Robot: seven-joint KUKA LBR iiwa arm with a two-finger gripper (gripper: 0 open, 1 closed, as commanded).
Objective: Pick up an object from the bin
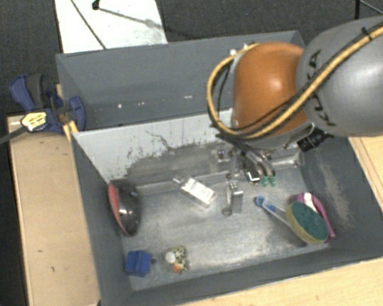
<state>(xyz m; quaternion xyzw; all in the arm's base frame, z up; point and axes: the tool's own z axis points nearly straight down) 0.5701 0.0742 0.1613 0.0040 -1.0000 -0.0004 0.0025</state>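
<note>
My gripper (233, 199) hangs under the orange wrist cover, over the middle of the bin floor. Just to its left lies a small white box (197, 191), tilted and apart from the gripper. To its right lies a brush (305, 220) with a blue handle, a green pad and a pink edge, near the bin's front right corner. I see nothing held in the gripper.
A round grey and pink thing (122, 208) leans at the bin's left wall. A blue block (138, 263) and a small yellowish toy (176, 259) lie in the front left corner. The arm and its cables cover the bin's back right.
</note>
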